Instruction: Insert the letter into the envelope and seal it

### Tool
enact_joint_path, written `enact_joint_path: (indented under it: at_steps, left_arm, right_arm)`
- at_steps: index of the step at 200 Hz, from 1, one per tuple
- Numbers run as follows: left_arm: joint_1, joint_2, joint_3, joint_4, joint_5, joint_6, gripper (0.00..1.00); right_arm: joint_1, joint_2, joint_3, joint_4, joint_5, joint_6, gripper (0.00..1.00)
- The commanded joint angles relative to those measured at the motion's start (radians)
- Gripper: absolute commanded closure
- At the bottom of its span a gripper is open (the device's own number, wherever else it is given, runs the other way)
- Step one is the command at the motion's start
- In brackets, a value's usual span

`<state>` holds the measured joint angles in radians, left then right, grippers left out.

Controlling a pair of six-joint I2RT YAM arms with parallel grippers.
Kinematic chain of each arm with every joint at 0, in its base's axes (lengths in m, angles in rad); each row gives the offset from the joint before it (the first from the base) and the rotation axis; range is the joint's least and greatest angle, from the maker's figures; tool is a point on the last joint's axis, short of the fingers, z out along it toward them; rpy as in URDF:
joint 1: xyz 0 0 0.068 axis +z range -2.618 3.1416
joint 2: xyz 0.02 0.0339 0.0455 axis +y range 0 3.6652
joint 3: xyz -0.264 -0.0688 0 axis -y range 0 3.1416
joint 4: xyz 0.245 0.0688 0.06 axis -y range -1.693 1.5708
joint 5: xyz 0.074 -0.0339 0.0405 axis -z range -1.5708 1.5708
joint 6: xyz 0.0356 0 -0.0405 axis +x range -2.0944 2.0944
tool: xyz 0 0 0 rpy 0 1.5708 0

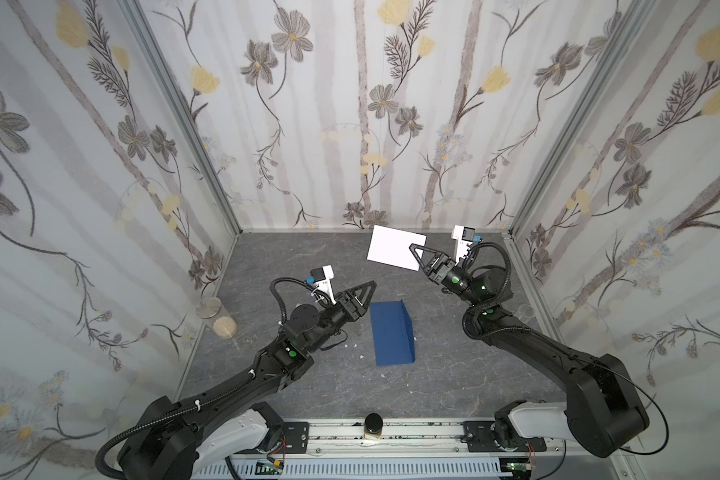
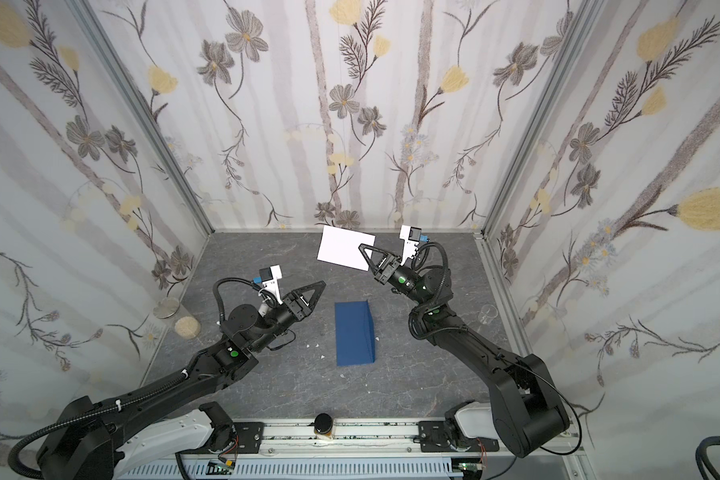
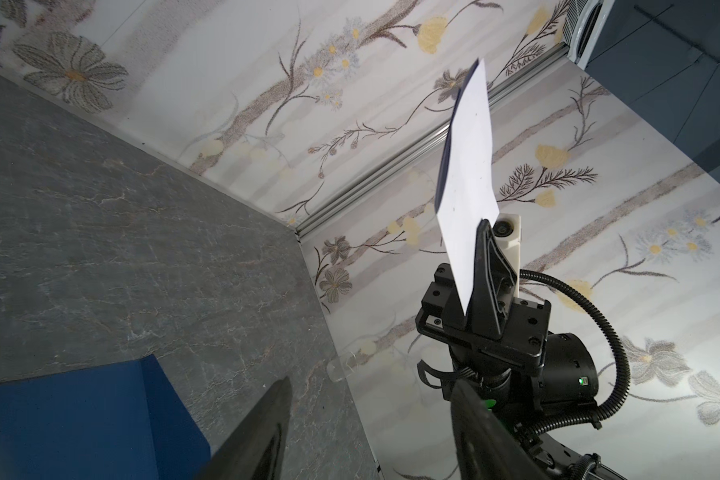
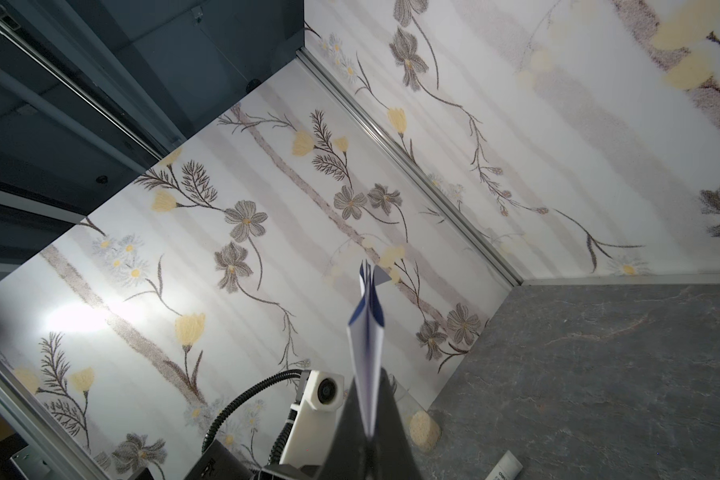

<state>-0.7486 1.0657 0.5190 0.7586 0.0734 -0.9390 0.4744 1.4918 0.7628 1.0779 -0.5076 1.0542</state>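
The letter (image 1: pixel 393 247) (image 2: pixel 341 246) is a white sheet held up off the table at the back, plain side towards both top views. My right gripper (image 1: pixel 413 247) (image 2: pixel 361 247) is shut on its near right corner. In the right wrist view the letter (image 4: pixel 366 357) stands edge-on between the fingers, with dark blue showing inside. The dark blue envelope (image 1: pixel 391 336) (image 2: pixel 353 336) lies flat mid-table, one long side folded up. My left gripper (image 1: pixel 373 285) (image 2: pixel 321 285) hovers open and empty just left of the envelope's far end. In the left wrist view the envelope (image 3: pixel 80 415) and letter (image 3: pixel 468 166) both show.
A glass jar (image 1: pixel 211 309) lies by the left wall with a cork lump (image 1: pixel 224 327) beside it. A small clear glass (image 1: pixel 525 311) stands by the right wall. A dark-lidded jar (image 1: pixel 373 424) sits on the front rail. A white glue-stick tube (image 4: pixel 504 466) lies on the table.
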Motion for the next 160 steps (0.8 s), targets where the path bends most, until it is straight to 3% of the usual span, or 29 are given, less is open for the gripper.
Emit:
enact_joint_path:
  at_steps: [1, 54, 160]
  left_arm:
    - [-0.022, 0.026, -0.003, 0.148, -0.074, -0.003, 0.38]
    - [-0.068, 0.069, 0.001, 0.295, -0.119, 0.021, 0.4]
    - [-0.09, 0.149, 0.037, 0.376, -0.222, 0.068, 0.46]
  right_arm:
    - [0.033, -0.002, -0.002, 0.041, 0.102, 0.028, 1.0]
    - [0.098, -0.008, -0.071, 0.05, 0.209, 0.054, 1.0]
    - [0.148, 0.019, -0.093, 0.105, 0.219, 0.105, 1.0]
